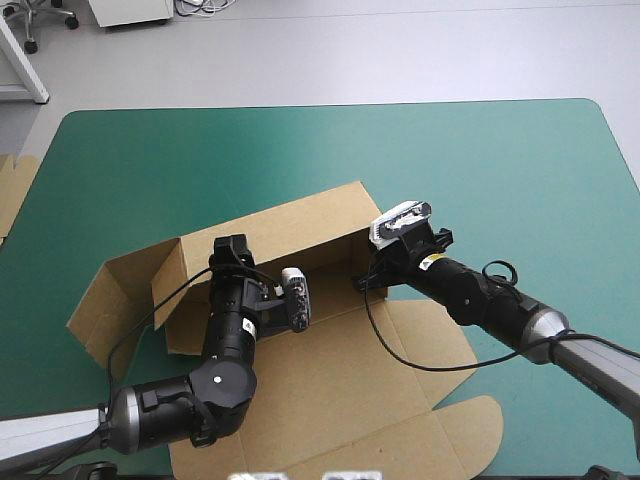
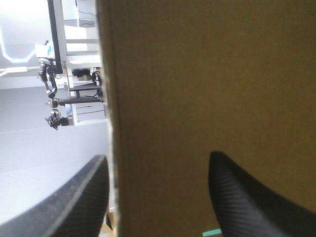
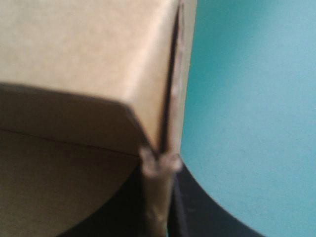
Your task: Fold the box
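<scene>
The brown box [image 1: 330, 385] lies near the table's front, its base flat. The long back wall [image 1: 290, 225] is raised and a side flap [image 1: 110, 300] stands out at the wall's left end. My left gripper [image 1: 232, 250] sits at that left end. In the left wrist view it [image 2: 158, 157] is open, one black finger [image 2: 89, 197] on each side of the upright board [image 2: 197, 89]. My right gripper [image 1: 362, 282] is at the wall's right corner. In the right wrist view it [image 3: 158, 170] is shut on the doubled board edge [image 3: 159, 197].
A flat flap with a rounded tab [image 1: 470, 420] reaches toward the front right. More brown board [image 1: 15, 190] shows at the table's left edge. Bare teal-green cover [image 1: 480, 170] lies beyond and to the right of the box.
</scene>
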Action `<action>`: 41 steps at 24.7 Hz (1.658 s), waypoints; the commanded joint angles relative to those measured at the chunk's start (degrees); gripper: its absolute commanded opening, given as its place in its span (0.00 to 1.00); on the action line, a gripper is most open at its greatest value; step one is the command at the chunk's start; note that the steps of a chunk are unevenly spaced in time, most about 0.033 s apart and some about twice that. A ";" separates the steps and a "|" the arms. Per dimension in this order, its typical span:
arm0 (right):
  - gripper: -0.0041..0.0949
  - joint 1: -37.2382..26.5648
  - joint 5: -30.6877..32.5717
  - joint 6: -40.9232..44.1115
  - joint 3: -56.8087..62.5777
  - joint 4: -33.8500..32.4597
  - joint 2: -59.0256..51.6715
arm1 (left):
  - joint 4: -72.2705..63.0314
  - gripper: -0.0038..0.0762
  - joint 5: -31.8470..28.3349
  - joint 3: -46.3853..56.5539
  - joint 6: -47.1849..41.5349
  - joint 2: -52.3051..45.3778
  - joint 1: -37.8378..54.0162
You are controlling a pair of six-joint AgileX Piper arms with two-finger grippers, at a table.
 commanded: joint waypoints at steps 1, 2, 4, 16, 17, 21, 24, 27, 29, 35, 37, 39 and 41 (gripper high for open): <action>0.04 0.44 -0.14 -0.29 -1.13 0.06 -0.60 | 3.95 0.58 5.07 -1.21 -0.69 -2.62 -4.06; 0.04 0.44 -0.47 -0.29 -1.13 0.06 -0.60 | 4.25 0.58 5.39 -1.21 -0.81 -2.80 -5.18; 0.04 0.44 -0.73 -0.29 -1.13 0.06 -0.60 | 4.62 0.56 6.51 -1.32 -0.91 -3.75 -7.17; 0.04 0.33 -0.41 -0.29 -1.13 0.28 -0.60 | -8.90 0.04 9.98 -14.02 -1.04 -9.11 -10.72; 0.04 0.33 -0.51 -0.29 -1.13 0.28 -0.60 | -11.03 0.04 9.03 -16.06 -1.28 -9.73 -10.72; 0.04 0.33 -0.63 0.19 -1.13 0.43 -0.60 | -15.06 0.04 5.77 -24.69 -1.28 -11.33 -7.30; 0.04 -0.23 -0.52 1.67 -1.24 0.43 -0.60 | -16.07 0.04 3.04 -27.88 -1.16 -11.89 3.09; 0.04 -5.02 4.19 2.31 -1.69 0.43 -0.60 | -25.85 0.04 -6.51 -28.68 2.45 -11.93 21.72; 0.04 -7.97 8.26 2.31 -2.45 0.11 -1.00 | -35.44 0.04 -14.05 -28.68 6.13 -11.83 33.20; 0.04 -15.31 26.10 10.42 -11.93 -8.27 -2.28 | -64.31 0.04 -23.61 -28.57 23.78 -9.97 59.35; 0.04 -15.67 29.25 18.30 -15.29 -19.10 -2.79 | -68.69 0.04 -24.16 -28.57 26.78 -8.73 62.83; 0.04 -15.67 32.25 25.25 -18.37 -25.49 -3.00 | -70.02 0.04 -24.16 -28.57 27.70 -7.60 64.08; 0.04 -15.67 35.72 27.46 -21.64 -27.93 -3.00 | -70.45 0.04 -24.28 -28.57 28.28 -6.28 64.49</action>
